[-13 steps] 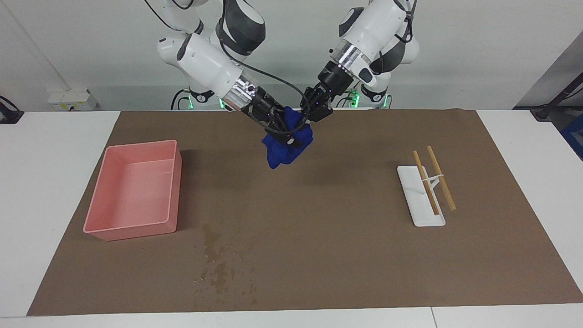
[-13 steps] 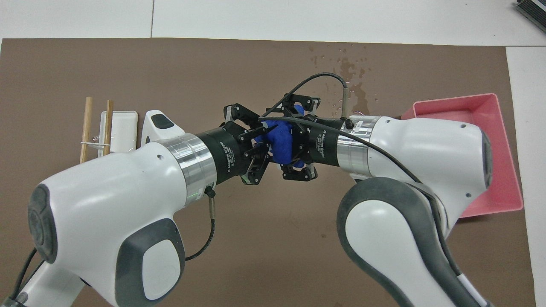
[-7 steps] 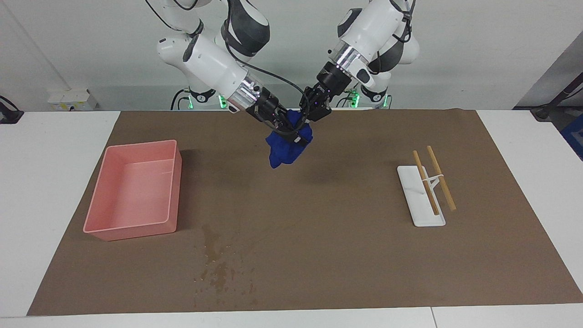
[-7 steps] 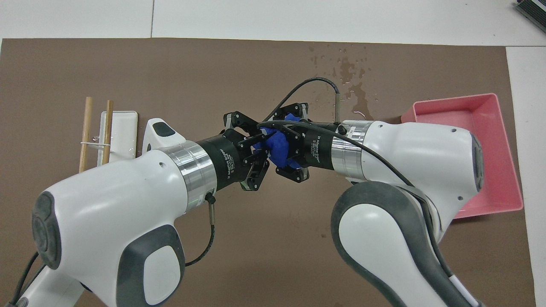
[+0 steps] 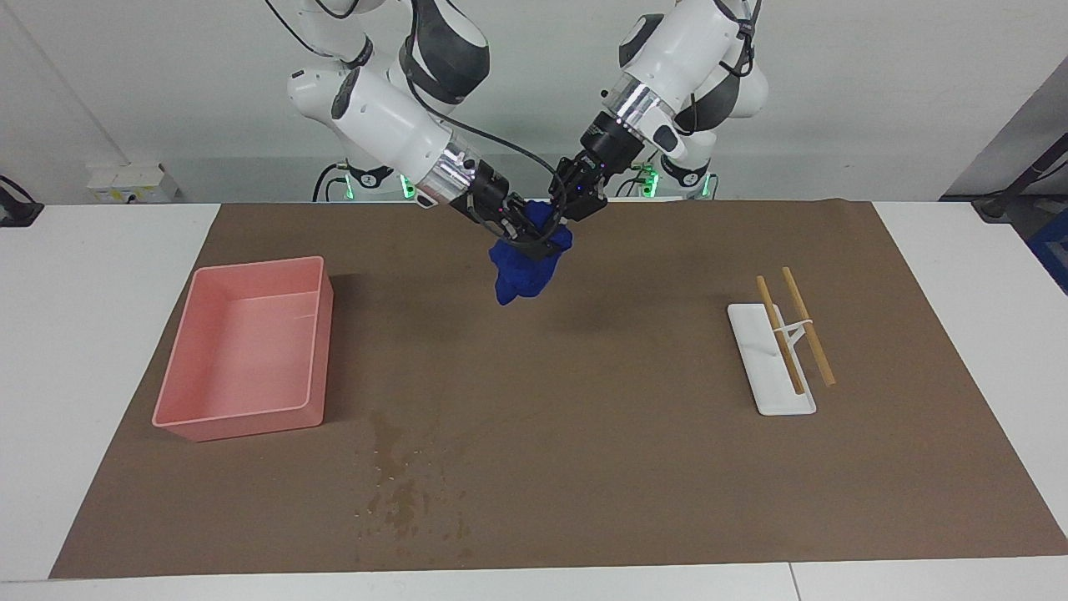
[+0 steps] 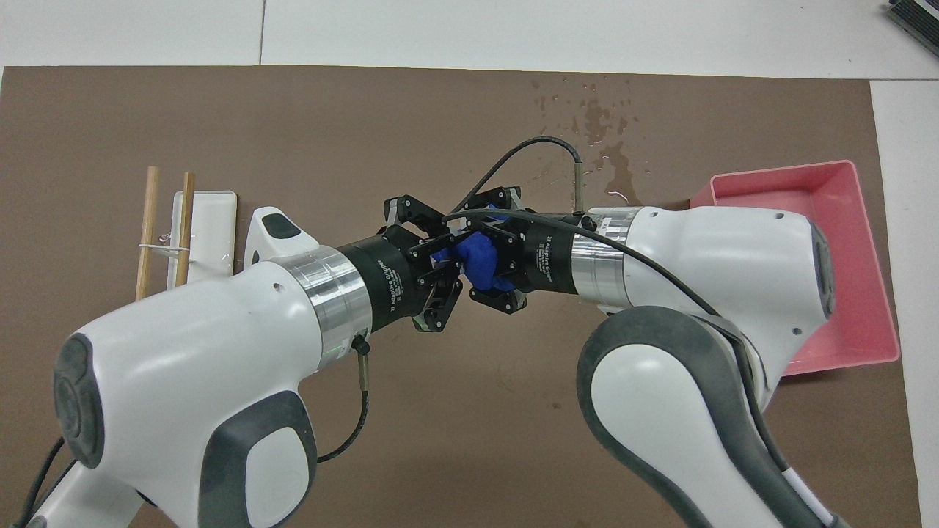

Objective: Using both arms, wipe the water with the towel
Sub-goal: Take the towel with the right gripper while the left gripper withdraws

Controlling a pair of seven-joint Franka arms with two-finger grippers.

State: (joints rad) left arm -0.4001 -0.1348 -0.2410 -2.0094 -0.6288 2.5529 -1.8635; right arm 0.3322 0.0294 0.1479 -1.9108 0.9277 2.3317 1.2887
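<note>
Two white jointed robot arms meet in mid-air over the middle of the brown mat, toward the edge where their bases stand, with a crumpled deep-blue cloth towel bunched between them. The left gripper has its fingertips pinched tight on the top of the towel. The right gripper presses into the same bundle from the other side, its fingers wrapped about the cloth, though from where I stand I cannot tell whether they are fully clamped. The towel hangs clear of the mat, its lower end dangling.

The water, a patch of glossy darker blotches and small specks, lies near the mat's edge farthest from the robots, toward the right arm's end, well apart from the towel. A pink rectangular plastic bin sits just beside the blotches, nearer to the robots, by the mat's short edge at the right arm's end. Toward the left arm's end, a flat white oblong tray lies on the mat with a pair of wooden rods held above it on a small white bracket.
</note>
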